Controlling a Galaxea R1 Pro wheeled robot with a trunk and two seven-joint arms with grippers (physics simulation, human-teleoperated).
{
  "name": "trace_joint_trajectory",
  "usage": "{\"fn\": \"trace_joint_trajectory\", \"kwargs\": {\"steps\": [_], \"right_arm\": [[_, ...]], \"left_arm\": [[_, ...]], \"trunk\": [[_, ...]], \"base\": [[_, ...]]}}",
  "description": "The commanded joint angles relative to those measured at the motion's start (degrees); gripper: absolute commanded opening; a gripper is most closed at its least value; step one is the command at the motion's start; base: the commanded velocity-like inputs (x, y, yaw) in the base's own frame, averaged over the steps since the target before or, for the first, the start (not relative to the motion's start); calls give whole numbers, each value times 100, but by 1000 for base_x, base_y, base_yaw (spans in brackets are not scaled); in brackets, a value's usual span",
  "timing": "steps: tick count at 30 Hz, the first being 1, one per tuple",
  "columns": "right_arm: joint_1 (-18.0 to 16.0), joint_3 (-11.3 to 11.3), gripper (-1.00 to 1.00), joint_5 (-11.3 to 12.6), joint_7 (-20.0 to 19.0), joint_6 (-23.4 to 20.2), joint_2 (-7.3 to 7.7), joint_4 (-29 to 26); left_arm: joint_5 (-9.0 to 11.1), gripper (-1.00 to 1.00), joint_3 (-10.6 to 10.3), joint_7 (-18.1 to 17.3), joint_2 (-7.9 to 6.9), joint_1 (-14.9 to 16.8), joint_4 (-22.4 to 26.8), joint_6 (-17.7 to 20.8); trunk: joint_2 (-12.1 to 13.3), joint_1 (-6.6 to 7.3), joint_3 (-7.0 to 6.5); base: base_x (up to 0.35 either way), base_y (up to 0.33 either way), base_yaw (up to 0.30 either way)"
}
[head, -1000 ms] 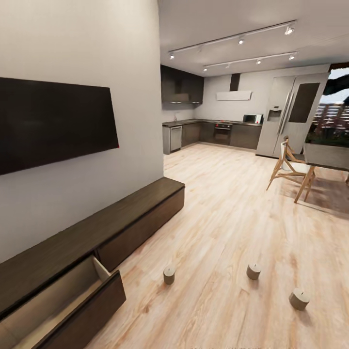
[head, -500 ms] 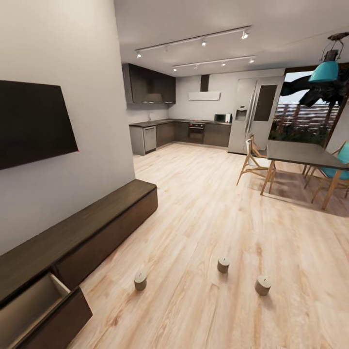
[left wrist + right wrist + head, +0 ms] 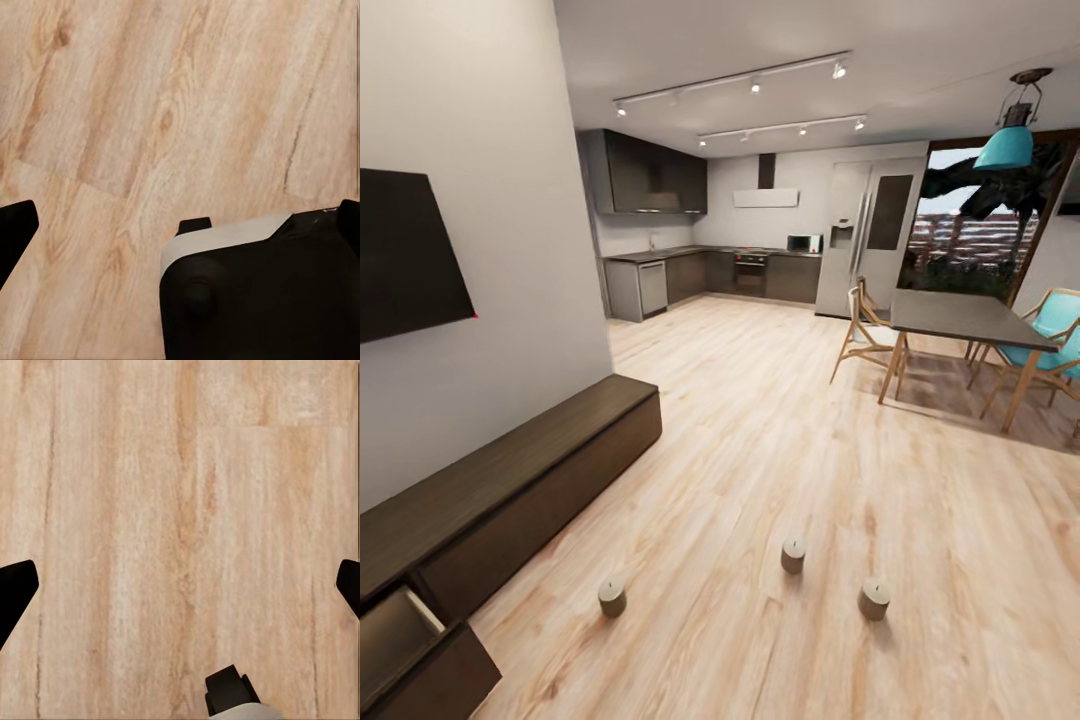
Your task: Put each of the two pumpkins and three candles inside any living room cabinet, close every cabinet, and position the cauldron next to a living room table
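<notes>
**A:** Swinging right, the head view has been turned since a second ago: the wall screen (image 3: 405, 255) has slid toward the left edge, and the dining table (image 3: 960, 318) with its teal chairs (image 3: 1050, 335) and hanging lamp (image 3: 1010, 145) has been brought into the picture.

**B:** And the candles?

**A:** All three are seen upright on the wood floor (image 3: 780, 450), well apart from each other. One candle (image 3: 612, 596) is nearest the cabinet (image 3: 510, 490); a second candle (image 3: 793, 555) is set further out, and a third candle (image 3: 874, 598) lies to its right. Their change of place in the picture is owed to the camera, not to them.

**B:** The cabinet itself?

**A:** It is stretched along the wall under the screen, with one drawer (image 3: 415, 660) pulled out at the lower left corner, its pale inside exposed. Less of that drawer is shown than before.

**B:** Grippers?

**A:** The left gripper (image 3: 180, 225) is held wide open over bare floorboards, nothing between its dark fingertips (image 3: 15, 225); part of the robot's black base (image 3: 262, 292) is seen below it. The right gripper (image 3: 180, 585) is likewise spread wide and empty above the planks.
</notes>
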State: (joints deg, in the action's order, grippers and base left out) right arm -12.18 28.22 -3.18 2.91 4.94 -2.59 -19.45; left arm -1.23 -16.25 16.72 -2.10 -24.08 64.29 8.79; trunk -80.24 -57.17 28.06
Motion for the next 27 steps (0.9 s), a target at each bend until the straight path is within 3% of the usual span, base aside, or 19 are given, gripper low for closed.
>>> {"fn": "trace_joint_trajectory", "kwargs": {"steps": [1,5,9,10,12,15,17,20,22,27], "right_arm": [[-4,26,100,-33,8,18,-4,3],[-4,7,100,-33,8,18,-9,3],[-4,-4,100,-33,8,21,-12,3],[-4,-13,100,-33,8,21,-22,3],[-4,-13,100,-33,8,27,-25,3],[-4,-4,100,-33,8,37,-25,3],[-4,-6,100,-33,8,40,-26,-29],[-25,-12,100,-33,26,8,-29,-80],[-69,-3,100,-35,43,-69,-21,-106],[-95,-1,100,-36,50,-125,-14,-114]], "left_arm": [[-7,100,-19,58,-4,0,27,43],[13,100,-15,87,48,42,71,64],[48,100,-2,87,79,286,122,217],[62,100,10,137,97,578,579,998],[66,100,9,159,207,825,925,1673],[32,100,4,150,402,1312,981,2244],[32,100,7,120,455,1719,693,2395],[46,100,10,61,502,2060,-6,2303],[68,100,9,30,569,2186,-551,1976],[67,100,9,24,588,2212,-680,1866]], "trunk": [[-3,-2,5],[-3,-2,5],[-3,-2,5],[-3,-2,5],[-3,-2,5],[-3,-2,5],[-3,-2,5],[-3,-2,5],[-3,-2,5],[-3,-2,5]], "base": [[188,-230,-2],[222,-172,-1],[260,-113,0],[233,-60,0],[174,-32,0],[113,-12,0],[62,-5,0],[67,-4,0],[153,-59,0],[188,-98,0]]}}
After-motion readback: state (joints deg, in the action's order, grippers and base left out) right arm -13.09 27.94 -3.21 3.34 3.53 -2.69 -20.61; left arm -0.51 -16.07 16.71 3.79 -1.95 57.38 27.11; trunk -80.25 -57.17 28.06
